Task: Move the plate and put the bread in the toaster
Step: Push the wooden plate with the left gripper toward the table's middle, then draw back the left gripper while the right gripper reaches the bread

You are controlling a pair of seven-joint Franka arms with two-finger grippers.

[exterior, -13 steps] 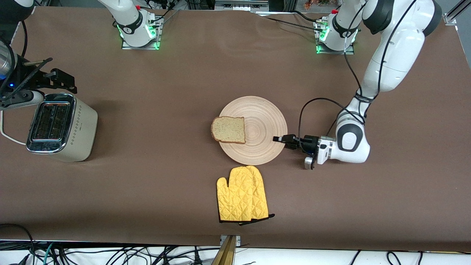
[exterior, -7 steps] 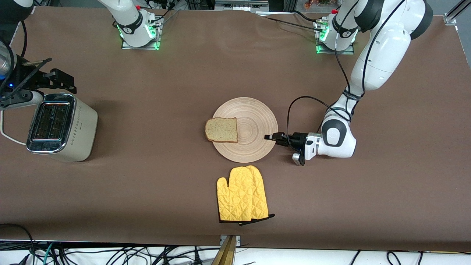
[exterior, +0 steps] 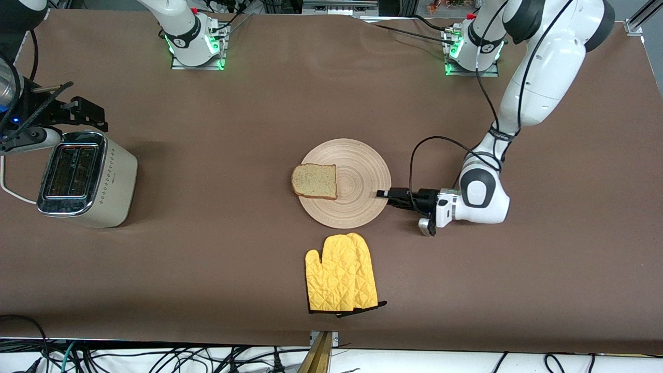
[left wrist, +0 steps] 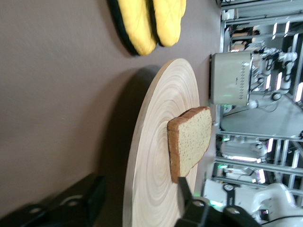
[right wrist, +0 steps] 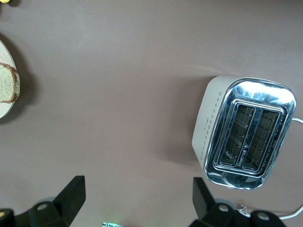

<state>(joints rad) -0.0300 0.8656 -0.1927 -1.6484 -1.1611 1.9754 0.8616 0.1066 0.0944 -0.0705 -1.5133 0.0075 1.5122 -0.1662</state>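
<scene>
Front view: left gripper, fingers apart, at grooved round wooden plate rim.

Pretty clearly a robotics lab, not a kitchen. Two white arms are bolted to base plates with green status lights, on a counter covered in plain brown cloth. Loose cables tangle along its edge, and aluminium framing shows in the left wrist view.

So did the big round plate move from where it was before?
Yes. The plate slid toward the toaster, and its edge now sits less far past the yellow oven mitt.
</scene>
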